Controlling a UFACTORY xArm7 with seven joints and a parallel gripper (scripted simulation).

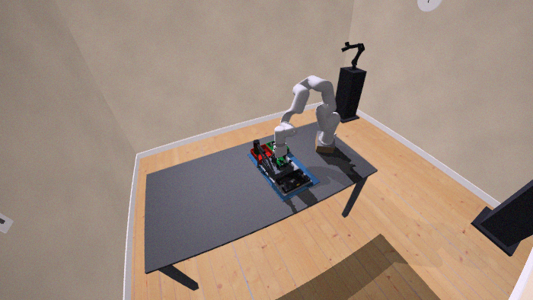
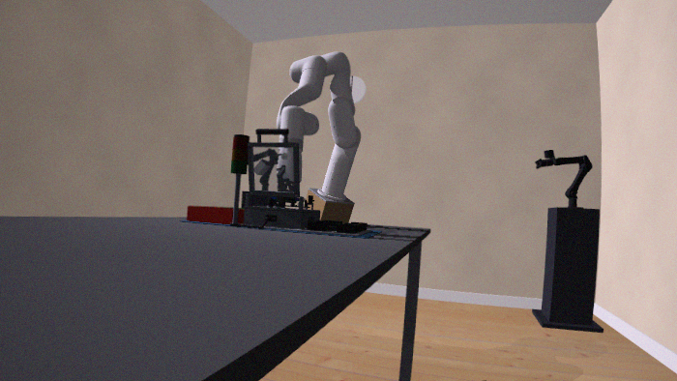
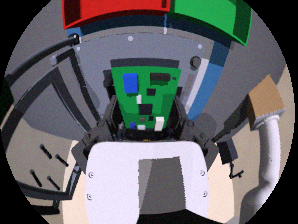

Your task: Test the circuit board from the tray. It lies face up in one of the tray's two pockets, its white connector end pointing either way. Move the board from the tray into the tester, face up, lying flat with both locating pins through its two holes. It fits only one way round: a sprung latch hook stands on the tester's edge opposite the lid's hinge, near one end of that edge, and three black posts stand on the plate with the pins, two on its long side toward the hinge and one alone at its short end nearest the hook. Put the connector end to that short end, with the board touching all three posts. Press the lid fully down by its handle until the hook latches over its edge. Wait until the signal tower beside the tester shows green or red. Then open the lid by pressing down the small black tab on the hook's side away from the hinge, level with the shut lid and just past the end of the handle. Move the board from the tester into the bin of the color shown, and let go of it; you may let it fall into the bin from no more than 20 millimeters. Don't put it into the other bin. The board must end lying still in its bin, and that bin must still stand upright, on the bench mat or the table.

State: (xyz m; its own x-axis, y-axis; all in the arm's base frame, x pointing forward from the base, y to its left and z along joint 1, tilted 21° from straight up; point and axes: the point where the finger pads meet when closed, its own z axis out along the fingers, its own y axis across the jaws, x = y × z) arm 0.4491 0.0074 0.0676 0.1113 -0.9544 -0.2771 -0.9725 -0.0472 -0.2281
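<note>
My gripper [image 3: 145, 102] is shut on the green circuit board [image 3: 135, 107] [image 1: 282, 163], with a finger at each long side. The board is face up over the grey tester [image 3: 100, 52] [image 2: 282, 219]. Its blue block is toward the bins; a white connector part is at the end nearest my palm. Whether it touches the pins or posts is hidden. The tester's lid [image 2: 297, 169] stands open, its handle [image 2: 272, 131] on top. The signal tower [image 2: 240, 155] shows no clearly lit segment. The black tray [image 2: 355, 227] sits beside the tester.
The red bin [image 3: 117, 7] [image 1: 260, 156] [image 2: 213, 214] and green bin [image 3: 210, 15] stand side by side beyond the tester. The open lid's frame rises at the left in the wrist view. The blue bench mat [image 1: 315, 182] lies under the equipment.
</note>
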